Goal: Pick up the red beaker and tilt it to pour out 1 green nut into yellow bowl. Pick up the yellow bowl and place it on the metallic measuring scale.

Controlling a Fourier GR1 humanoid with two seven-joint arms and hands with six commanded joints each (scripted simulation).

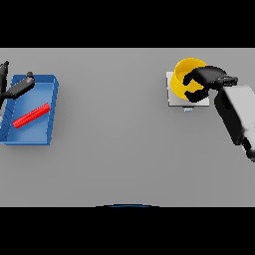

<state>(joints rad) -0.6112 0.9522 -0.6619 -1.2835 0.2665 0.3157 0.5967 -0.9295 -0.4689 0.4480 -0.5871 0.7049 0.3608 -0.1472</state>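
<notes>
Two hands show, one at each far side of the desk [114,149], and the near part of the desk between them is bare grey.

Going from near to far on the right, the white right arm comes up from the lower right edge. Its dark right hand [201,82] sits on the bowl [185,72]. The fingers [190,93] curl round the bowl's right side and grip it. The bowl is already over the scale [172,97], which peeks out as a pale square under it, with its left and near edges showing. I cannot tell if the bowl rests flat on the scale or hangs just above it. I cannot see a nut inside the bowl.

So the move that matters is small, I think. The bowl only has to go straight down or be let go, and then the hand pulls back toward the right. Open desk lies all round the scale, so nothing stands in the way.

On the left, a blue tray [50,114] lies near the desk's edge. A long red thing [31,115] lies flat in it, slanting from near left up to far right. It may be the beaker, but I cannot be sure. The left hand [17,88] is over the tray's far left corner, just beyond the red thing's far end. Its fingers look straight and hold nothing.
</notes>
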